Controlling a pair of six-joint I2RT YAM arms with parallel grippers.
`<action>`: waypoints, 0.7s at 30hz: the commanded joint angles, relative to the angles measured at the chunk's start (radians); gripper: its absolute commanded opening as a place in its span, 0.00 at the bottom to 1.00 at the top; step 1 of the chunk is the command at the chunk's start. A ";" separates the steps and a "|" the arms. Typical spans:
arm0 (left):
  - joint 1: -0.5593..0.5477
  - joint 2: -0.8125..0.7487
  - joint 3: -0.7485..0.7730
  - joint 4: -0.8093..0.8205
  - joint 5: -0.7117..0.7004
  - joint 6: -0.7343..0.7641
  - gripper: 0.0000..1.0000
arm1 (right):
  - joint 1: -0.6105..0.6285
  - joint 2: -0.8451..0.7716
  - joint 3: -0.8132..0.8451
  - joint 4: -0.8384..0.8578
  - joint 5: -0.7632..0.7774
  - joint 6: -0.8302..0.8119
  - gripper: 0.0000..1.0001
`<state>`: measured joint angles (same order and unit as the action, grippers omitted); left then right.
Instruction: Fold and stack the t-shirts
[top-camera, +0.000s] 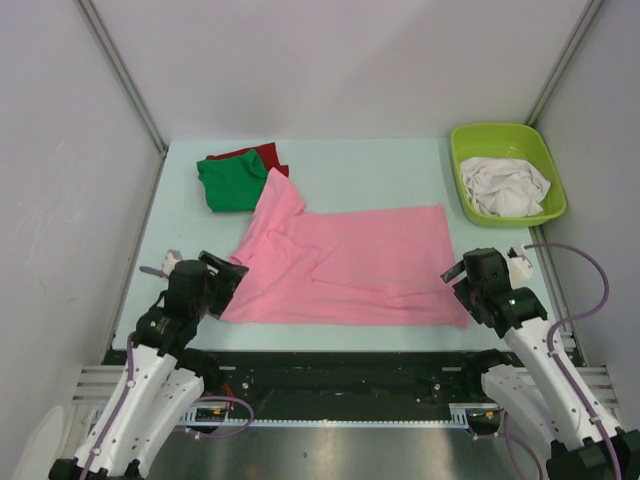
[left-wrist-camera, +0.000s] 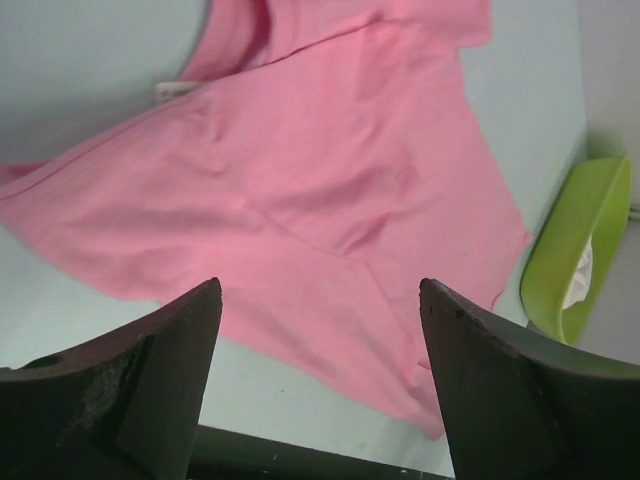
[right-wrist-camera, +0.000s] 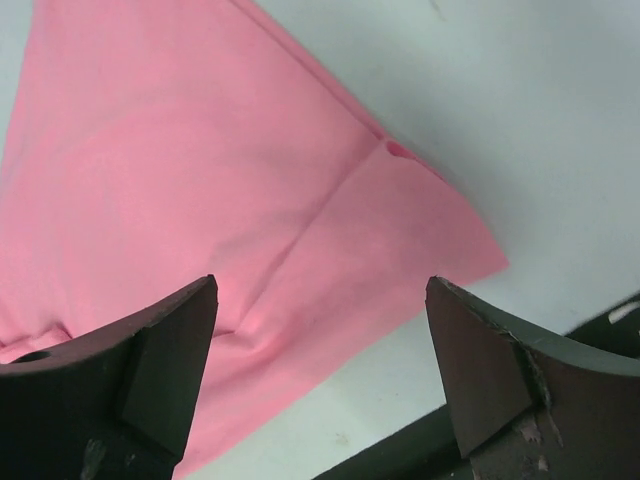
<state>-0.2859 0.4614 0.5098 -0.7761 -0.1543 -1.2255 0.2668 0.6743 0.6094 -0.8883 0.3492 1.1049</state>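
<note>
A large pink t-shirt lies spread out, folded over, across the middle of the table, one sleeve pointing up-left toward a folded green t-shirt that rests on a red t-shirt at the back left. A crumpled white t-shirt fills the lime-green tub. My left gripper hovers open at the pink shirt's near left edge, nothing between its fingers. My right gripper stands open over the shirt's near right corner, also empty.
The lime-green plastic tub stands at the back right corner. The pale table ends in a black front rail just below the pink shirt. Grey walls close in on the left, back and right.
</note>
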 joint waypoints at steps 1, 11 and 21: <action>-0.006 0.168 0.090 0.167 0.056 0.116 0.85 | 0.044 0.112 0.067 0.147 0.042 -0.175 0.90; -0.002 0.485 0.118 0.411 0.093 0.173 0.85 | 0.095 0.413 0.047 0.532 -0.207 -0.376 0.76; 0.013 0.577 0.099 0.466 0.108 0.199 0.84 | 0.061 0.392 0.012 0.394 -0.062 -0.353 0.64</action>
<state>-0.2806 1.0286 0.5938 -0.3752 -0.0631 -1.0515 0.3534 1.1202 0.6392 -0.4587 0.2329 0.7464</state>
